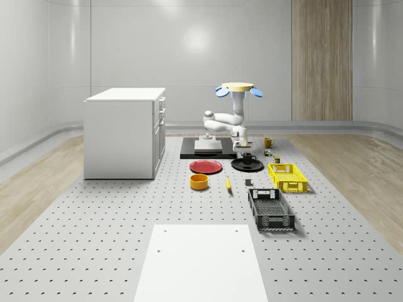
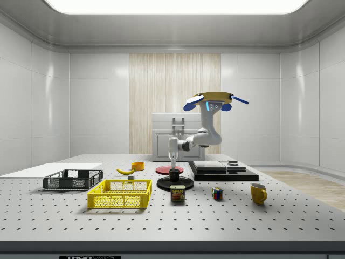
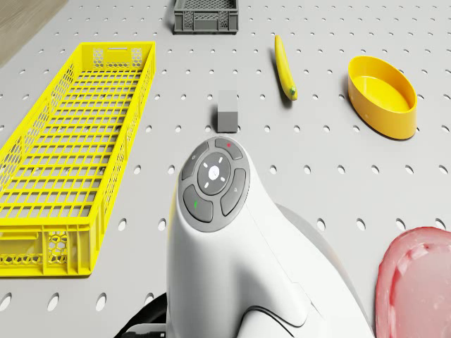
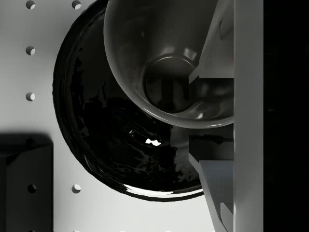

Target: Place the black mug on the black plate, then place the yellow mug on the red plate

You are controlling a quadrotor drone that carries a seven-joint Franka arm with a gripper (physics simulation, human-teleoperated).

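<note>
I've got the drone (image 1: 236, 87) hovering over the black plate (image 1: 238, 167), arm reaching straight down, and the black mug (image 1: 247, 158) stands upright on that plate, directly under the gripper (image 2: 173, 165). In the wrist view the fingers (image 4: 212, 43) straddle the mug's rim wall, one inside the cup, one outside; I judge they're not pinching it. The yellow mug (image 2: 259, 193) waits well apart from the red plate (image 1: 206, 167).

Black plate (image 4: 111, 145): glossy, reflective glaze. Black mug (image 4: 164, 63): smooth, glossy. Table (image 1: 94, 226): matt, perforated metal. Yellow crate (image 3: 70, 162): plastic mesh.
</note>
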